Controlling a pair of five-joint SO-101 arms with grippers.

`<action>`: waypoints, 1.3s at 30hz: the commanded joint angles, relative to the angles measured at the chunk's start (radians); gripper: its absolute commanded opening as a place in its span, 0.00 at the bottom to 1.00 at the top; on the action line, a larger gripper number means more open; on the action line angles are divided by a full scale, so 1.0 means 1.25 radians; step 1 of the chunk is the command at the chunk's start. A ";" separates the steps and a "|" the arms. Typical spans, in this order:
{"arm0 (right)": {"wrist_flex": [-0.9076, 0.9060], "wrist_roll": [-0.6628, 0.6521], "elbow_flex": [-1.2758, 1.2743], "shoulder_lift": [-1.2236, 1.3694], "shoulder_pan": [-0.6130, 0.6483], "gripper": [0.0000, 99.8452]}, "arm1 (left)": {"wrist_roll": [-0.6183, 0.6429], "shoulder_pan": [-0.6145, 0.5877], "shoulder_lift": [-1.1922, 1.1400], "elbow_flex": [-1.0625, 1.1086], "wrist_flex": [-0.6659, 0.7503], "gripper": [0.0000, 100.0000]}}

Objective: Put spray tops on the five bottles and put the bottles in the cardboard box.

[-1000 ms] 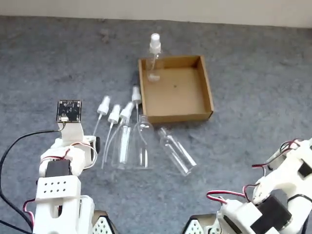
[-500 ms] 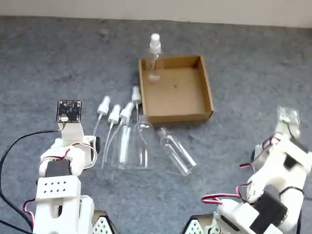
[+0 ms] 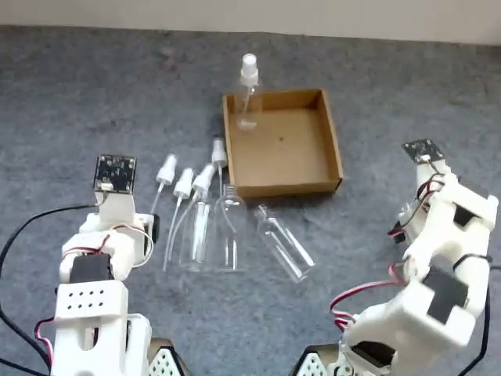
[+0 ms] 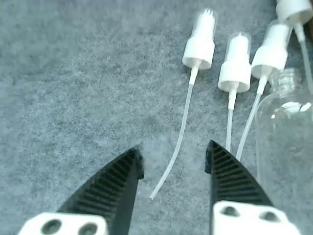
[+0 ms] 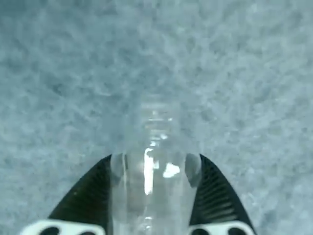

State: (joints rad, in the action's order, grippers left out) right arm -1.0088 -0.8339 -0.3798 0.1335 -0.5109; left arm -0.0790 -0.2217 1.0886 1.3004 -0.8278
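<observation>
At 8 o'clock from the cardboard box (image 3: 291, 153), the left arm (image 3: 98, 266) hangs low over the grey carpet (image 3: 94, 94). The left gripper (image 4: 173, 152) is released, its 2 black jaws spread apart with nothing clamped. The thin tube of the nearest spray top (image 4: 199, 44) ends on the carpet between the jaw tips.

At 4 o'clock from the box stands the right arm (image 3: 446, 235). The right gripper (image 5: 154, 159) is clenched on a clear uncapped bottle (image 5: 155, 129), with a jaw pressed to each side and the open neck pointing out past the tips over bare carpet.

Farther out, at 6 to 7 o'clock from the box, 3 clear bottles lie on the carpet without tops. One is slim (image 3: 196, 231), a wider one (image 3: 229, 225) lies just beside it, and the third (image 3: 283, 244) lies slanted and a little apart.

At their far ends 4 loose spray tops (image 3: 184, 182) lie in a row with their tubes trailing toward the left arm. The last of them (image 3: 219, 150) lies just beside the box's left wall.

The box sits open beyond them. In its far-left corner, at 11 o'clock, stands 1 upright capped bottle (image 3: 249, 78) with a white spray top on it.
</observation>
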 commanded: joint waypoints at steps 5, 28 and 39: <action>-0.013 0.028 0.074 0.017 -0.058 0.11 | -0.077 0.056 -0.285 -0.382 -0.158 0.17; -0.058 0.025 0.074 0.021 -0.068 0.21 | -0.080 0.111 -1.288 -1.172 -0.230 0.16; -0.063 0.028 0.074 0.018 -0.074 0.21 | -0.079 0.089 -1.256 -1.231 -0.392 0.00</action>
State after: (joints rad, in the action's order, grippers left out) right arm -1.0779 -0.8078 -0.3383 0.1703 -0.5892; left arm -0.1711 -0.0898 -0.5439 -0.1634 -1.2267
